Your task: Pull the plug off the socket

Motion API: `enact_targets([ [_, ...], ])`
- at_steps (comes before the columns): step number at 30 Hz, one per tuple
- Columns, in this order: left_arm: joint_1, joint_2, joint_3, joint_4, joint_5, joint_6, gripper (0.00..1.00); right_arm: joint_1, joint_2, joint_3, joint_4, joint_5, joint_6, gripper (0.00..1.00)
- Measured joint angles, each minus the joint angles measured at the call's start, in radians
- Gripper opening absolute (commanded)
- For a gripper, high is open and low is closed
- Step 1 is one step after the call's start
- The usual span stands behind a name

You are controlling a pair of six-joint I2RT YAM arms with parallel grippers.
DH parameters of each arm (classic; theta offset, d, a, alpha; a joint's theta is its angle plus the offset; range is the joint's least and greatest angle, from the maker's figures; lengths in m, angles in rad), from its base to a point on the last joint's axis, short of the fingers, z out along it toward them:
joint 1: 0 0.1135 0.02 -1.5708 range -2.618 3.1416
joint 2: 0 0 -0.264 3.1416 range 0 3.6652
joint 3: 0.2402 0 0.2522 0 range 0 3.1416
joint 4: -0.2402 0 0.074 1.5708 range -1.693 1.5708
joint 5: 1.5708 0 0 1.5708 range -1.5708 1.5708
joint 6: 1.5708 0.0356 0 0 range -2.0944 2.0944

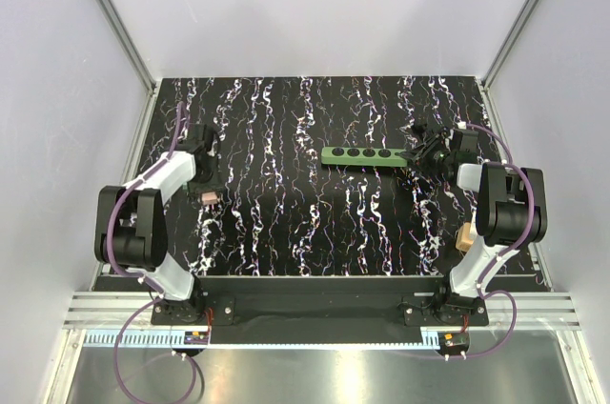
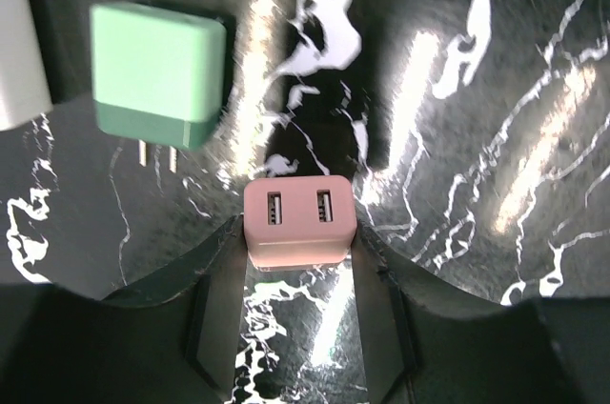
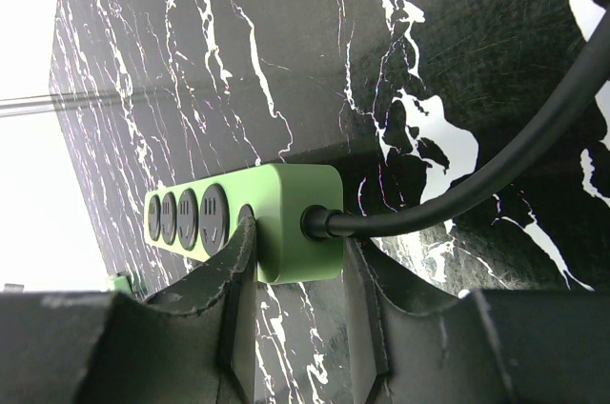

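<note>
When seen from above, the green socket (image 1: 365,155) lies near the middle of the worktop, a little to the right, and all four of its holes look empty. The right claw (image 1: 426,154) sits at its right end. The left claw (image 1: 204,192) is near the left edge with a pink plug (image 1: 206,198).

From the left wrist, the left claw's fingers (image 2: 217,280) press on both sides of the pink plug, so this claw is closed on it. I think the plug rests on the worktop, but the view is too close to be sure. A green charger (image 2: 157,70) and a white block (image 2: 17,47) lie just beyond it.

From the right wrist, the right claw is closed around the socket's end, where the black cord (image 3: 477,185) comes out, and seems to be holding it steady.

So the pull looks done. Next, both claws should let go gently and lift away.
</note>
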Motion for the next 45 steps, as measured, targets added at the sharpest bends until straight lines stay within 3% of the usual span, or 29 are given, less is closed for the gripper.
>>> enact_targets([
  [10, 0.047, 0.031, 0.022, 0.045, 0.074, 0.004, 0.20, 0.000, 0.001, 0.000, 0.000, 0.000, -0.001, 0.00],
  [21, 0.079, 0.004, 0.015, 0.074, 0.097, 0.010, 0.76, 0.000, 0.002, 0.001, 0.000, 0.000, -0.002, 0.00],
  [28, 0.068, -0.144, -0.032, 0.127, 0.113, 0.007, 0.76, 0.000, 0.002, 0.001, 0.000, 0.000, -0.002, 0.00],
  [36, -0.045, -0.344, -0.069, 0.185, 0.149, 0.036, 0.75, 0.000, 0.002, 0.001, 0.000, 0.000, -0.002, 0.00],
  [45, -0.083, -0.551, -0.119, 0.210, 0.229, 0.038, 0.75, 0.000, 0.002, 0.001, 0.006, -0.007, -0.006, 0.00],
])
